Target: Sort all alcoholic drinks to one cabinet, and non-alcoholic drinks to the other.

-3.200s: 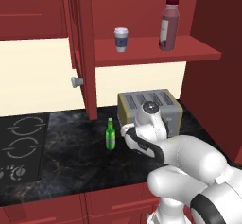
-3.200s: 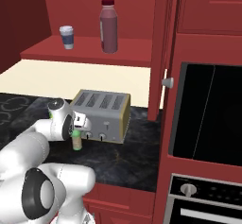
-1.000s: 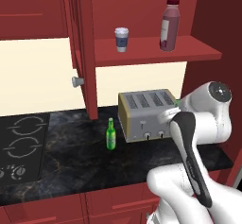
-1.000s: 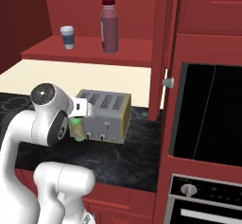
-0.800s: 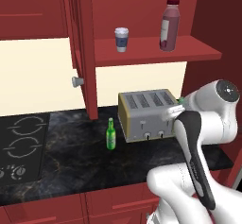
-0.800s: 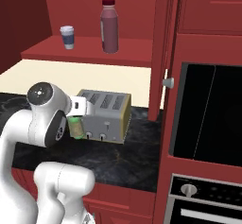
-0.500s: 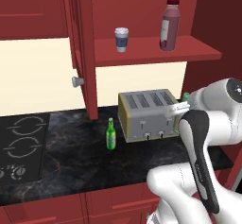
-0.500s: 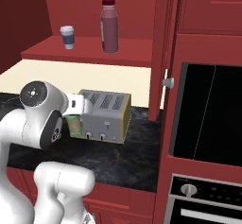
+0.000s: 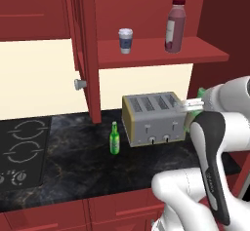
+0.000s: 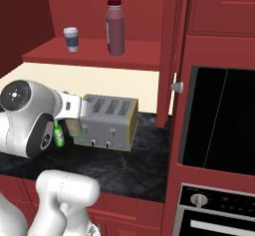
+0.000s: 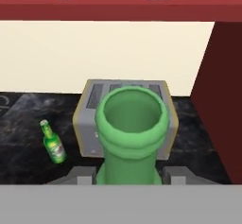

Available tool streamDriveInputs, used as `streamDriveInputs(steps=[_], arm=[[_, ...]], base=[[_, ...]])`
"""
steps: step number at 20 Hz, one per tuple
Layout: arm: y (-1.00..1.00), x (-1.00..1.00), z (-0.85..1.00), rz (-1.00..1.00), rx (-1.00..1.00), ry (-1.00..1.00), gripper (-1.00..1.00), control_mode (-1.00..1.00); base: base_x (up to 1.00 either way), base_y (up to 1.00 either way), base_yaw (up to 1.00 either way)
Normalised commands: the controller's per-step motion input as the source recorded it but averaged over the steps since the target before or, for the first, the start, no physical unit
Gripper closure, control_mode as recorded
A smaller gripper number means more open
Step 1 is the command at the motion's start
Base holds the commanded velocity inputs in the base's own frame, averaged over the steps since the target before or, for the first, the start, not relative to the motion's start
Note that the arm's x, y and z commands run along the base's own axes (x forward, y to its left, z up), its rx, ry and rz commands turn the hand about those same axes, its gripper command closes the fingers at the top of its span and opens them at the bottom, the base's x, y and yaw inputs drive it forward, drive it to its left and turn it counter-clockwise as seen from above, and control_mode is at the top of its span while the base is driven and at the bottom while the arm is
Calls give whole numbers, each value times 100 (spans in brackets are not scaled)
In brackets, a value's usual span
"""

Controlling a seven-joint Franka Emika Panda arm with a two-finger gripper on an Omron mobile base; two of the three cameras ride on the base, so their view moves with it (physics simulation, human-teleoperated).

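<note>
Left base view: juice [image 9: 175, 25] and cup [image 9: 125, 40] share 1 shelf; a green bottle [image 9: 114, 138] waits by the toaster [image 9: 152, 119]. Right base view: gripper [image 10: 74, 125] lifted beside toaster. Hand view: jaws pinch the olive bottle [image 11: 132, 135], seemingly for shelving elsewhere.

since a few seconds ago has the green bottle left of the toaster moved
No. The bright green bottle stands at the toaster's left front corner as before.

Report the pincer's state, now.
Pincer: closed on the paler green bottle, held up above the counter in front of the toaster.
</note>
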Motion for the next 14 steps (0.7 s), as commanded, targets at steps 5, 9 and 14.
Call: streamDriveInputs(steps=[5, 9, 14], arm=[[-9, -17, 40, -7, 2, -5, 100, -100], [-11, -16, 36, -5, 0, -5, 100, -100], [-9, -14, 26, -1, 0, -7, 100, -100]], base=[[0, 0, 0], [0, 0, 0], [0, 0, 0]])
